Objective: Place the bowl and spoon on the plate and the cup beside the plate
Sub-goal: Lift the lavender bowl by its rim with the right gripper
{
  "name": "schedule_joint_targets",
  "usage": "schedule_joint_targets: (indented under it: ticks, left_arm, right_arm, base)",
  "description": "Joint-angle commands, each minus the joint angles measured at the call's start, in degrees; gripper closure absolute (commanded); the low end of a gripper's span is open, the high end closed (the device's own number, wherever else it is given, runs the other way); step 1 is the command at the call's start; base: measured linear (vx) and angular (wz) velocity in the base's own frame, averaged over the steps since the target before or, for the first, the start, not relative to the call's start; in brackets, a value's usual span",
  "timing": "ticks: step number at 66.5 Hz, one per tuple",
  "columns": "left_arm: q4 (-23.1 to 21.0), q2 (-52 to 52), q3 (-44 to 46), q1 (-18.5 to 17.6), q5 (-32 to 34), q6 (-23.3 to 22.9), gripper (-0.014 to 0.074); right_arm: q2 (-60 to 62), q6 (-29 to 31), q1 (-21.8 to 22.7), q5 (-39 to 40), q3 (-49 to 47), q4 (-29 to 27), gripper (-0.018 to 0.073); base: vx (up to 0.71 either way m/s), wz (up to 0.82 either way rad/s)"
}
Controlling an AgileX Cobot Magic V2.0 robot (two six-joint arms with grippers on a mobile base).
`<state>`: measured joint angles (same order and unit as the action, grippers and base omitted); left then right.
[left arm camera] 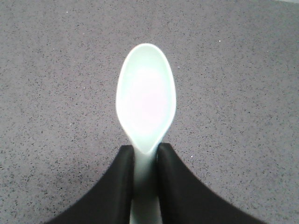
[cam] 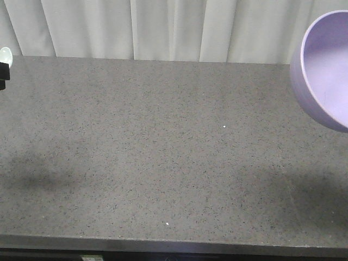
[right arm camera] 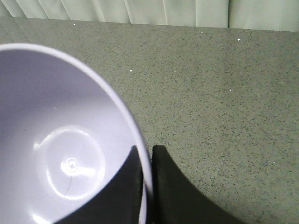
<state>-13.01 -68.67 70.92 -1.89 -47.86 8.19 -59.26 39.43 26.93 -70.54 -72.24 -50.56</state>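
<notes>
Left gripper (left arm camera: 145, 182) clamped on spoon (left arm camera: 146, 100) handle, head pointing forward, held clear above bench (left arm camera: 56, 93). Right gripper (right arm camera: 147, 186) pinches bowl (right arm camera: 60, 140) rim, one finger inside, one outside; bowl tilted, airborne at bench's right side. Curtain (cam: 174, 27) behind.

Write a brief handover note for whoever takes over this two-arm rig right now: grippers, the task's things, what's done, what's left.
The left gripper is shut on the spoon by its handle, head forward, over the table.
The right gripper is shut on the bowl at its rim, one finger inside, one outside; the bowl is held off the table, tilted.
The plate and the cup are in no view.
Done: spoon and bowl in hand.
Left: set both on the plate, and the cup beside it.
</notes>
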Motion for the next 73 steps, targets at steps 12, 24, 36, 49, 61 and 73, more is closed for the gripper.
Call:
schedule_joint_targets:
  ticks: [12, 24, 36, 49, 61, 73]
  left_arm:
    - [-1.06, 1.35, 1.33, -0.31, 2.82, -0.31, 0.0603]
    - [-1.06, 1.35, 1.33, -0.31, 2.82, -0.31, 0.0603]
    - [-1.06, 1.35, 1.33, -0.31, 2.82, -0.31, 0.0603]
    - [-1.06, 1.35, 1.33, -0.31, 2.82, -0.31, 0.0603]
    - [-1.06, 1.35, 1.33, -0.31, 2.82, -0.31, 0.0603]
    - [-1.06, 1.35, 1.33, -0.31, 2.82, -0.31, 0.0603]
  right_arm:
    - [0.72, 0.31, 0.4, 2.14, -1.77, -3.1, 0.0564]
    - [0.72, 0.31, 0.4, 2.14, -1.77, -3.1, 0.0564]
    - [0.72, 0.31, 0.4, 2.14, -1.77, -3.1, 0.0564]
    - [0.72, 0.31, 0.4, 2.14, -1.77, -3.1, 0.0564]
    - [0.72, 0.31, 0.4, 2.14, -1.77, -3.1, 0.0564]
    - [0.72, 0.31, 0.4, 2.14, -1.77, -3.1, 0.0564]
  base:
    - [0.0, 0.0]
    - [0.0, 0.0]
    - [-0.01, -0.03]
    - [-0.01, -0.05]
    - [-0.01, -0.08]
    - [-0.01, -0.14]
